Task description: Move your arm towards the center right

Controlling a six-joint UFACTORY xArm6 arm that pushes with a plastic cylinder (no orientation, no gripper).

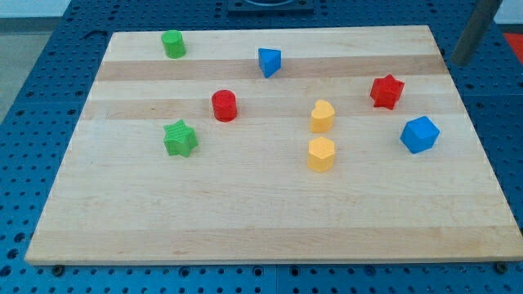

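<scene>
My tip (457,62) is the lower end of a dark rod at the view's top right, just past the wooden board's (245,229) top right corner. It touches no block. The red star (386,91) is the closest block, down and to the left of the tip. The blue cube-like block (419,135) lies below that, near the right edge. Two yellow blocks sit in the middle, one rounded (323,116) and one hexagonal (321,153).
A blue wedge-shaped block (269,61) lies at top centre. A green cylinder (172,43) is at the top left. A red cylinder (224,105) and a green star (181,138) sit left of centre. A blue perforated table (33,122) surrounds the board.
</scene>
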